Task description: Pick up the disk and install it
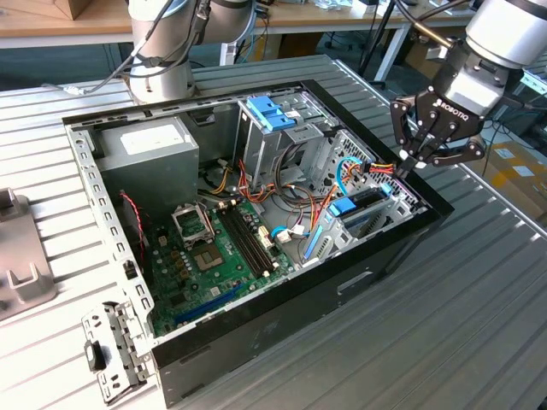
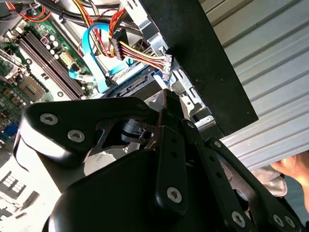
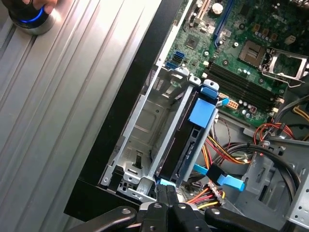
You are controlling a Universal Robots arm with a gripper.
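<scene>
**Claw poised over the drive cage at the case corner**

An open computer case (image 1: 393, 248) was seen lying on the ribbed metal desk (image 1: 479, 325), with its motherboard (image 1: 214, 248) exposed. The disk (image 1: 363, 207), a dark drive framed by a bright blue carrier, was seen standing on edge in the metal drive cage (image 1: 342, 235) at the case corner nearest the exterior view's right. In the first wrist view the disk (image 3: 193, 140) was seated in one slot of the cage (image 3: 145, 140), beside an unfilled slot, with its blue tab (image 3: 203, 113) on top.

The claw (image 1: 416, 162) was held just above the rim of the case, over the cage end of the disk. Its fingers (image 1: 408, 137) were drawn together to a point, and nothing could be seen held between them; whether the tips touched the blue carrier could not be told. In the first wrist view the fingertips (image 3: 166, 193) were seen close together at the end of the disk.

A bundle of coloured cables with a connector (image 2: 166, 65) lay just beside the cage. A grey power supply (image 1: 149, 145) sat in the far corner of the case.
</scene>
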